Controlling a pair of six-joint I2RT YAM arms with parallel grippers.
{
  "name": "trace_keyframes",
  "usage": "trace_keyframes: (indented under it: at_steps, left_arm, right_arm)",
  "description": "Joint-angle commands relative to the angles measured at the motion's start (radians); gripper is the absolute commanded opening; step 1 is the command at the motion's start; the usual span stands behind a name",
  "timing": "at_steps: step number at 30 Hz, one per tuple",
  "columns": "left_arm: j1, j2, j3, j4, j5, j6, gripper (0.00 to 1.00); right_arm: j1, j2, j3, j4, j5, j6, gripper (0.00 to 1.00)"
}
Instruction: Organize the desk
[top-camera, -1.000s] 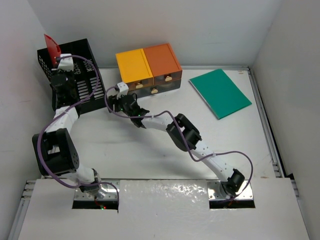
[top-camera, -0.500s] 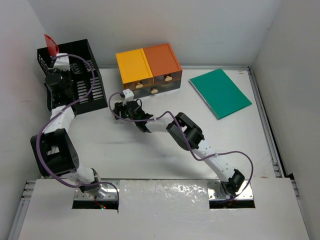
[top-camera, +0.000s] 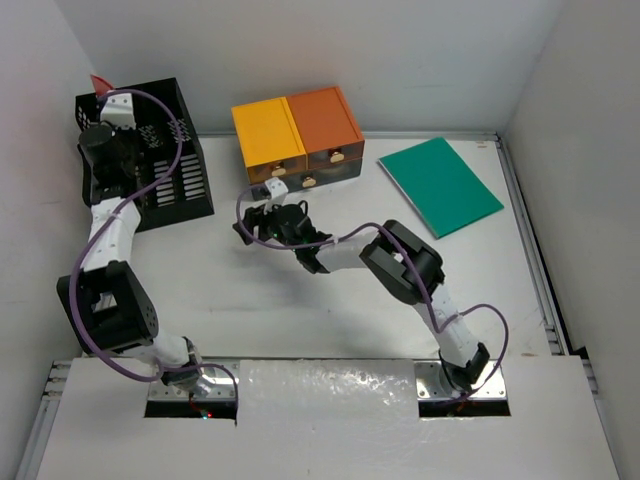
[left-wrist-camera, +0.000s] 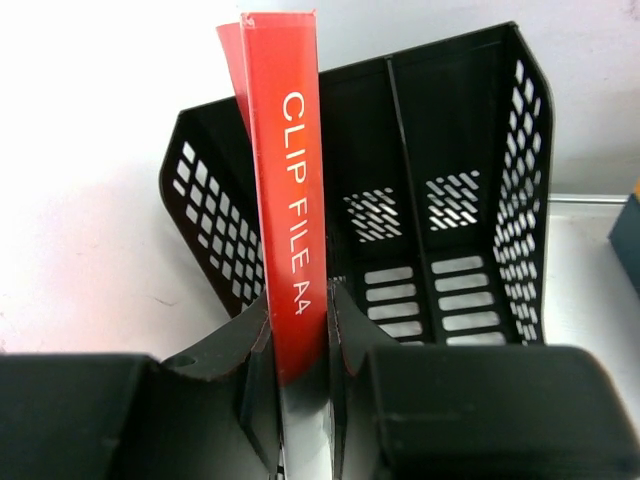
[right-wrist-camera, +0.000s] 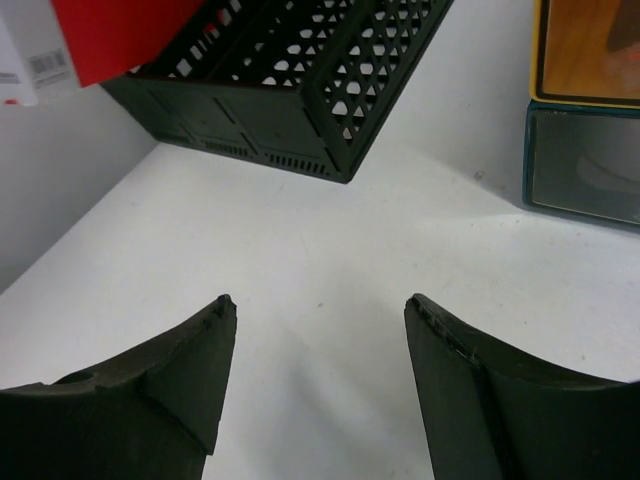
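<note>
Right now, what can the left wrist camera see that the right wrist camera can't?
Only the left wrist view shows the words CLIP FILE A4 on the red clip file, pinched in the left gripper, and the black basket with its inside dividers. Only the right wrist view shows the open right gripper. Both show the black basket and some of the red clip file.

Top view looks down over the whole counter (top-camera: 250, 310) from the near edge. Left wrist faces into the black basket (left-wrist-camera: 530, 200) close up; right wrist sees its corner.
</note>
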Motion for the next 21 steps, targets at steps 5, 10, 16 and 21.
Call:
trace_keyframes:
  at_steps: [5,10,16,21]
  left_arm:
    - [-0.002,-0.040,0.052,-0.086,0.059,-0.113,0.00]
    - [-0.010,-0.068,-0.002,-0.058,0.084,-0.167,0.00]
    - [-0.011,-0.079,-0.039,-0.064,0.186,-0.245,0.00]
    - [-0.033,-0.091,-0.062,-0.017,0.225,-0.300,0.00]
  right_arm:
    - [-0.004,-0.195,-0.226,0.160,-0.048,-0.018,0.69]
    - [-0.019,-0.299,-0.397,0.207,-0.043,-0.033,0.70]
    - [-0.060,-0.457,-0.570,0.207,-0.062,-0.023,0.71]
    - [-0.108,-0.578,-0.674,0.146,-0.135,0.011,0.72]
